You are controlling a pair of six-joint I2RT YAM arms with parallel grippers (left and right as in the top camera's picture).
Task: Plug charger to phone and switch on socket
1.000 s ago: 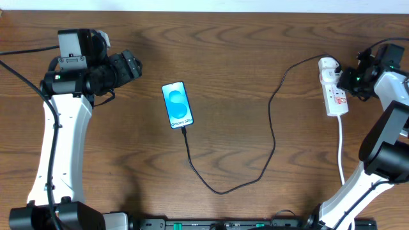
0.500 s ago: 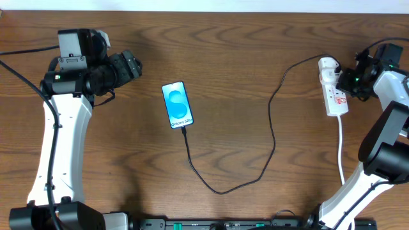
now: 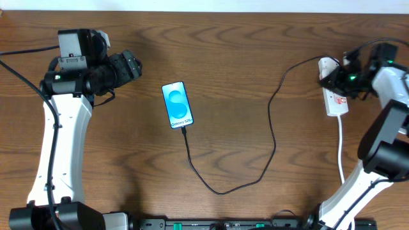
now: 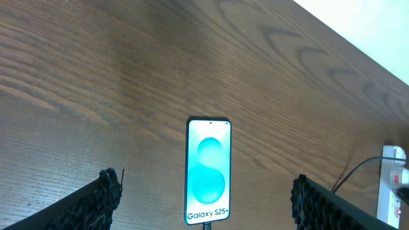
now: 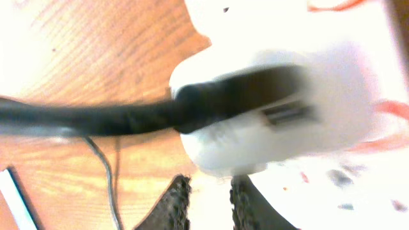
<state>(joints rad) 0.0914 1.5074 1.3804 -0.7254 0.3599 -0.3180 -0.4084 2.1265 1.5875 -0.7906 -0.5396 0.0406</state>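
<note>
The phone [image 3: 177, 105] lies face up mid-table with its blue screen lit; it also shows in the left wrist view [image 4: 208, 171]. The charger's black cable [image 3: 271, 128] runs from the phone's near end in a loop to its white plug head [image 3: 328, 64], which sits in the far end of the socket [image 3: 337, 105]. My right gripper [image 3: 329, 80] hovers low over that end of the strip. In the right wrist view its fingers [image 5: 179, 198] stand almost together just below the plug head [image 5: 268, 115]. My left gripper [image 3: 131, 67] is open and empty, left of the phone.
The socket's thick white cord [image 3: 340, 147] runs toward the table's near edge on the right. The table's far edge is close behind the socket. In the left wrist view the socket's end [image 4: 391, 185] shows at the right border.
My right gripper has moved left, from beside the socket to over its far end by the plug head. The left arm, phone and cable have not moved.
</note>
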